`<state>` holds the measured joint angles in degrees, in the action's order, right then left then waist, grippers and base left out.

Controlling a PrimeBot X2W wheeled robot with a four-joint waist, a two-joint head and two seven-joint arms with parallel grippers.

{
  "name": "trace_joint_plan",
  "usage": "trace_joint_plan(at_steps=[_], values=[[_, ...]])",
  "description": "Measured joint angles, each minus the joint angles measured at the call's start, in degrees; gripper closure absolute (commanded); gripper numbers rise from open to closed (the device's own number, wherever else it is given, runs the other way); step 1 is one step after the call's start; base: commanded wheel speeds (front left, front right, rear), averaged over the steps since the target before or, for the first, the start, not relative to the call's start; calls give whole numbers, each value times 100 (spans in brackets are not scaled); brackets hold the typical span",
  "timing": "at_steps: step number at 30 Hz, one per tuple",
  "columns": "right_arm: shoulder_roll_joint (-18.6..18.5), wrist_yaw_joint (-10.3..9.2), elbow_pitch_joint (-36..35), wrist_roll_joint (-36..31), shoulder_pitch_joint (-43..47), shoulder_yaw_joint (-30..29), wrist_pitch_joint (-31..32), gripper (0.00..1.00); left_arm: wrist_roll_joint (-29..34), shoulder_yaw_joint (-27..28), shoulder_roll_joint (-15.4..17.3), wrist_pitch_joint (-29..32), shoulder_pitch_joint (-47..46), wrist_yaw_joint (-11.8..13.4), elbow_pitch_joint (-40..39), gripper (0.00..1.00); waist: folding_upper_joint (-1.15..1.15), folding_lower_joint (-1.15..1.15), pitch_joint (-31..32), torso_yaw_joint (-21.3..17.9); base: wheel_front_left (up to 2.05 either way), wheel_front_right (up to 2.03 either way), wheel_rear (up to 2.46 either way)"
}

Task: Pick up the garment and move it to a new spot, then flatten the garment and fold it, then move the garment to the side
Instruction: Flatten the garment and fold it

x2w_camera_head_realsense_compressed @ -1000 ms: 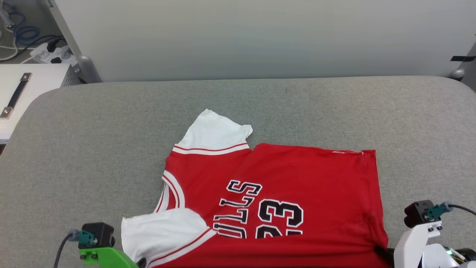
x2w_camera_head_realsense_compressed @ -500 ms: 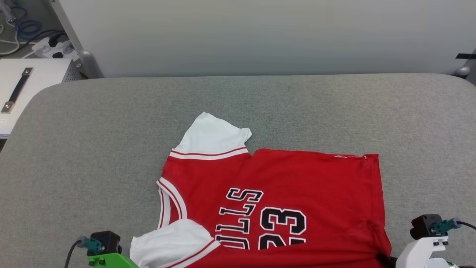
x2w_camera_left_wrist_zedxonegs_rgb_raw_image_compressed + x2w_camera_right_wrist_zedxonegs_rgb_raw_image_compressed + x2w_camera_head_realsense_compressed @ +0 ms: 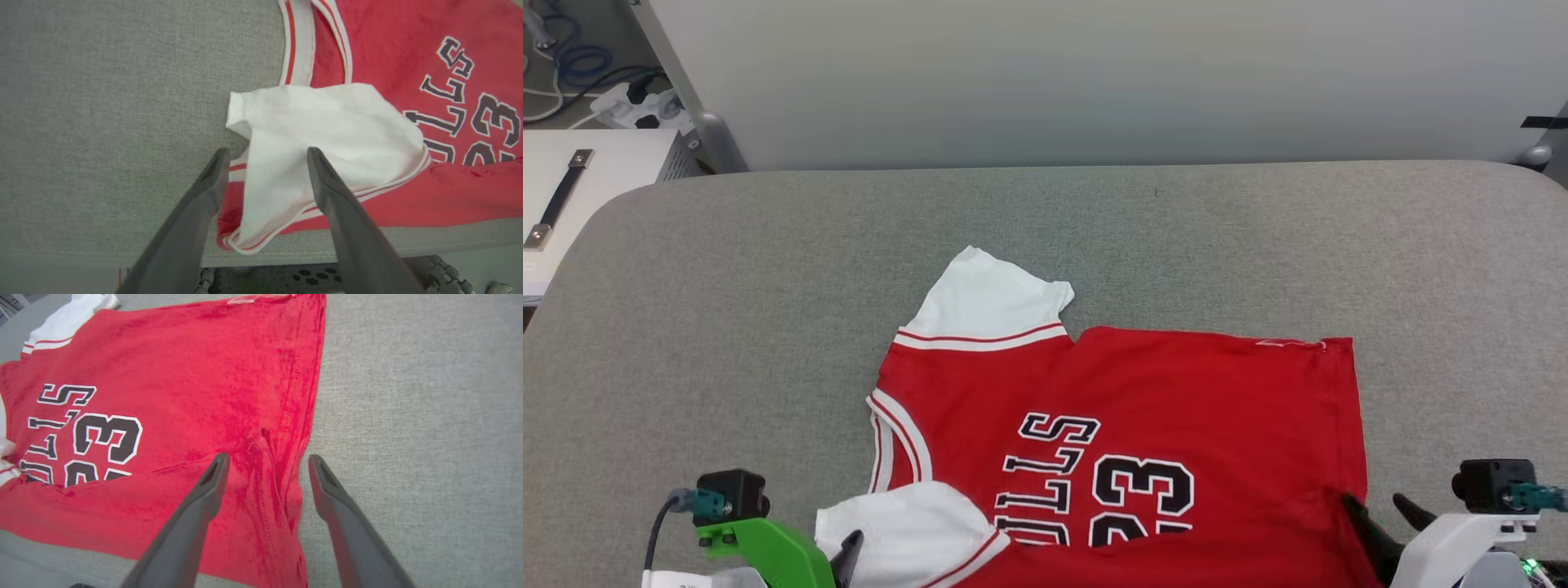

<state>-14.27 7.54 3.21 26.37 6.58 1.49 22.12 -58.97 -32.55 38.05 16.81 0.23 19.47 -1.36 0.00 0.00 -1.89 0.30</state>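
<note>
Across the near middle of the grey padded table, spread front up: the garment, red, collar toward the left, hem toward the right, black lettering and 23 turned sideways. Far white sleeve flat on the table, pointing away. Near white sleeve turned in over the chest, hiding the first letters. Along the near side, a crease cutting the bottom of the numerals, with red cloth reaching the table's near edge.

At the near left, left gripper wide open, gripping nothing, one finger on either side of the near sleeve's folded edge; contact with the cloth impossible to judge. At the near right, right gripper likewise wide open and empty, one finger over the red hem corner, the other over bare grey table just beside the hem.

Beyond the far edge, a plain pale wall. Off the far left corner, a white case with a black handle, cables behind it.
</note>
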Motion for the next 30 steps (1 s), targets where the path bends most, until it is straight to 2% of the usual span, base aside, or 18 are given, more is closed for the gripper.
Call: trace_joint_plan(at_steps=[8,13,17,20,23,30], values=[[389,0,-534,-704,-229,-498,-1023,0,472,198,24,-573,-340,236,-416,0,0,0,-92,-51,0,0,0],[510,0,-895,-949,-498,-644,-1326,0,859,339,-68,-1062,-884,305,-512,0,0,0,-339,-101,0,0,0],[550,0,-1094,-1013,-783,-706,-1506,0,1102,328,-235,-1203,-1397,312,-500,0,0,0,-624,-168,0,0,0],[589,0,-1184,-1040,-990,-735,-1657,0,1177,318,-326,-1214,-1902,221,-381,0,0,0,-861,-235,0,0,0],[628,0,-1217,-1051,-1199,-703,-1766,0,1209,267,-420,-1053,-2435,19,-101,0,0,0,-1101,-325,0,0,0],[648,0,-1126,-1050,-1493,-582,-1900,0,1002,79,-486,-71,-3718,-614,766,0,0,1,-1568,-641,0,0,0]])
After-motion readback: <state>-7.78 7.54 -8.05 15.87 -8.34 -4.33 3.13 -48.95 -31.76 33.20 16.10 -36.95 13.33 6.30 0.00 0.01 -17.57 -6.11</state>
